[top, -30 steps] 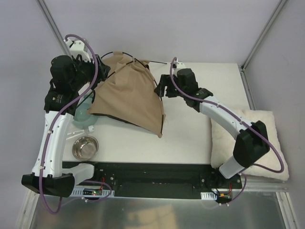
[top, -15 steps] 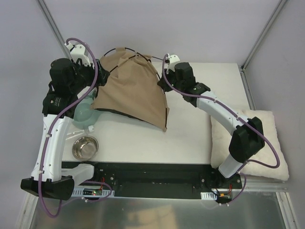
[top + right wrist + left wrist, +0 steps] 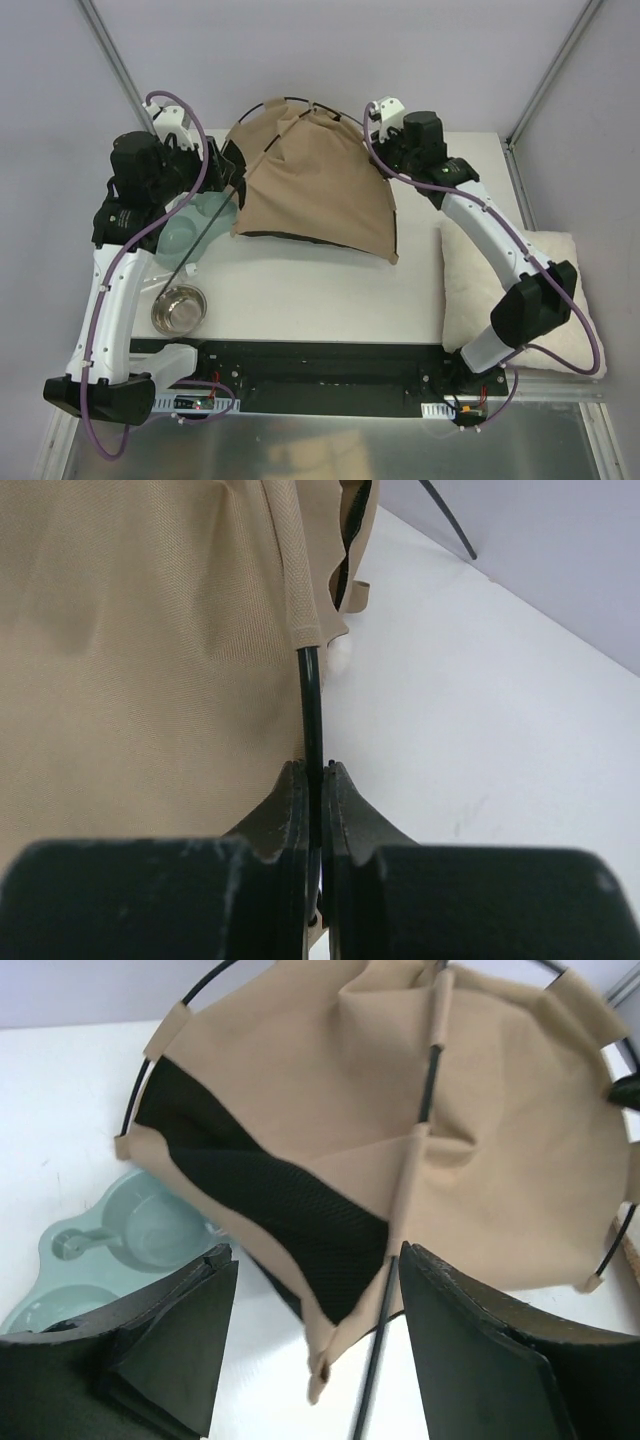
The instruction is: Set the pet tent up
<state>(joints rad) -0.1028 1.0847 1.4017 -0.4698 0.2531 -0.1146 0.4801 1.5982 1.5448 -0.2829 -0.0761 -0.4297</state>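
The tan fabric pet tent (image 3: pixel 315 180) sat at the white tabletop's (image 3: pixel 300 290) far edge. The right gripper's (image 3: pixel 315 780) jaws clamped its thin black pole (image 3: pixel 311 700); the left gripper's (image 3: pixel 315 1255) jaws stood apart.

Top external looks steeply down over the whole bench (image 3: pixel 300 290); both wrist views sit close, sharing the tan pet tent (image 3: pixel 320 185).

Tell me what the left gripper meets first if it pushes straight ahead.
Probably the pet tent: its black-lined flap and a thin black pole lie right ahead of the open left gripper, though depth is unclear.
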